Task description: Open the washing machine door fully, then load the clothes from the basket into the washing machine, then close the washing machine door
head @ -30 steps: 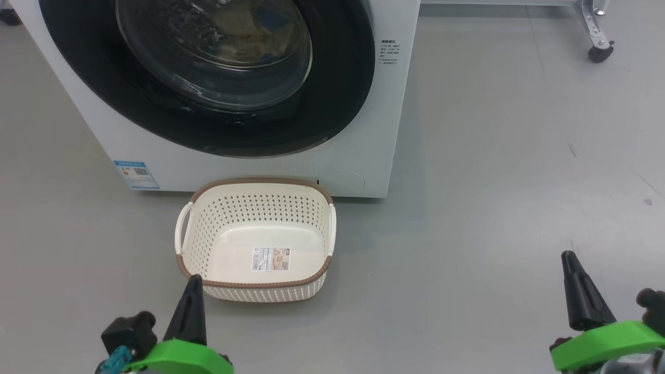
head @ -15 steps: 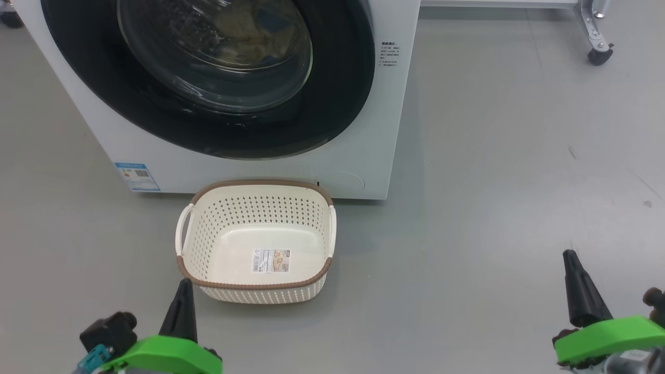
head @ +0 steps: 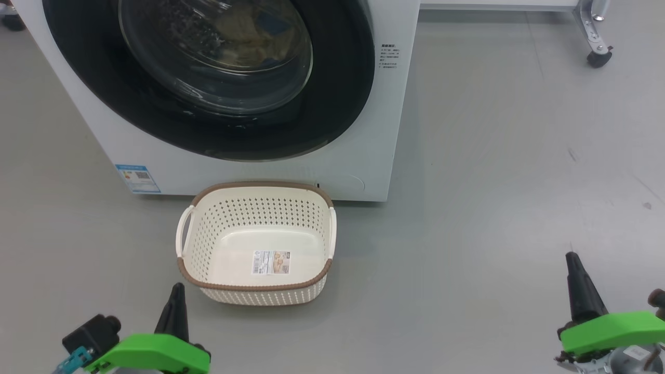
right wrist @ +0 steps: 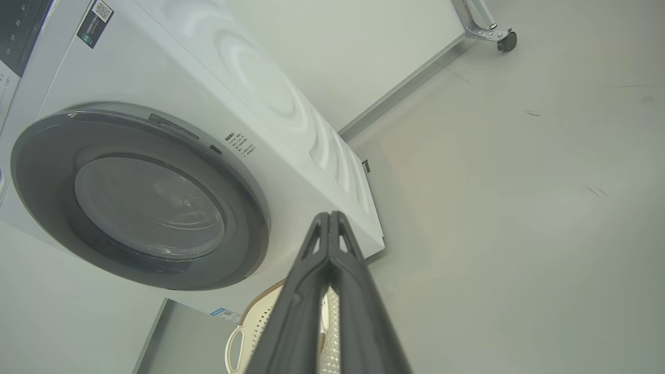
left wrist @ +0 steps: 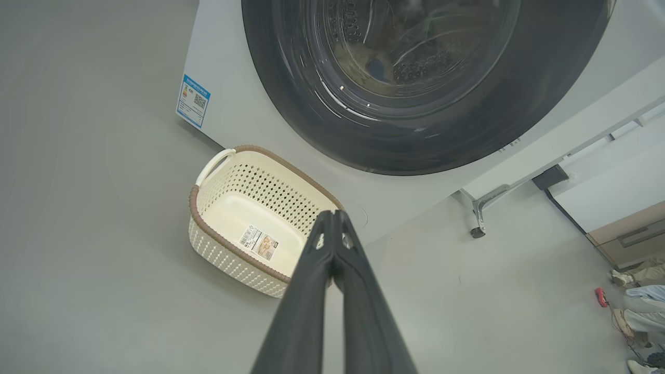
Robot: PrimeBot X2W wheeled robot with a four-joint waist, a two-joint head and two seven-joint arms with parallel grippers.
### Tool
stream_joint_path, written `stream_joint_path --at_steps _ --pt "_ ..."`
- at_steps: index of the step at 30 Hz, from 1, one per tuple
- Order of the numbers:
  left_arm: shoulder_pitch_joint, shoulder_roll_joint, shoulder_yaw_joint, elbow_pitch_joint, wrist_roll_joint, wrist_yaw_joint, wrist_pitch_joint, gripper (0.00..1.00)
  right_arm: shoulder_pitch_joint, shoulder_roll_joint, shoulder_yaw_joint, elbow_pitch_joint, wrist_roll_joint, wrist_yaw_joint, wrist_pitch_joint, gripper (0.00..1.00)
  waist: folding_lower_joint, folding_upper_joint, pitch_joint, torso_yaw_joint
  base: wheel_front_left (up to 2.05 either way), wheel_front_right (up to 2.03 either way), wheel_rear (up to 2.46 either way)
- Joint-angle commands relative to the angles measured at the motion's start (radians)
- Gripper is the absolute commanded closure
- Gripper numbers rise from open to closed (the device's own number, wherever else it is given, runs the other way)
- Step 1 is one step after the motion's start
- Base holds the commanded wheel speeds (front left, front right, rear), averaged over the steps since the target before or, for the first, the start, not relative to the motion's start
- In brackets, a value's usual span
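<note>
The white washing machine point(head: 363, 130) stands ahead with its black-rimmed washing machine door point(head: 337, 104) lying flat against the front, shut. Through the glass bowl I make out the clothes point(head: 244, 31), a cream bundle with a blue patch, inside the drum. On the floor in front sits the basket point(head: 260, 288), holding nothing but its base label. My left gripper point(head: 176, 291) hovers at the basket's near left corner, fingers pressed together and empty. Far to the right, over bare floor, my right gripper point(head: 571, 257) is shut and empty too. The left wrist view shows the door point(left wrist: 519, 104), basket point(left wrist: 208, 228) and shut fingertips point(left wrist: 332, 213).
A metal frame leg on a caster point(head: 597, 54) stands at the back right. A blue energy sticker point(head: 137, 179) marks the machine's lower left. In the left wrist view a person's feet point(left wrist: 639, 296) and a low cabinet point(left wrist: 623, 234) lie off to the right.
My left gripper has drawn back from the basket's near rim, lower and further left in the head view. The right gripper has barely shifted. The camera has tilted slightly.
</note>
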Motion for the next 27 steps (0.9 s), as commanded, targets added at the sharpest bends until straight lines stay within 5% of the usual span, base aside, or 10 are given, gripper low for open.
stream_joint_path --at_steps 1,27 --pt "-0.048 0.004 0.034 -0.026 -0.030 -0.010 0.004 1.00 -0.056 -0.028 0.007 -0.025 0.034 -0.001 0.005 1.00 0.0000 0.0000 -0.001 0.000 0.00 0.00 0.00" --pt "-0.053 -0.011 0.118 -0.007 -0.306 -0.036 0.071 1.00 -0.104 -0.033 0.013 0.030 0.327 -0.002 0.056 1.00 0.0000 0.0000 -0.011 0.001 0.00 0.00 0.00"
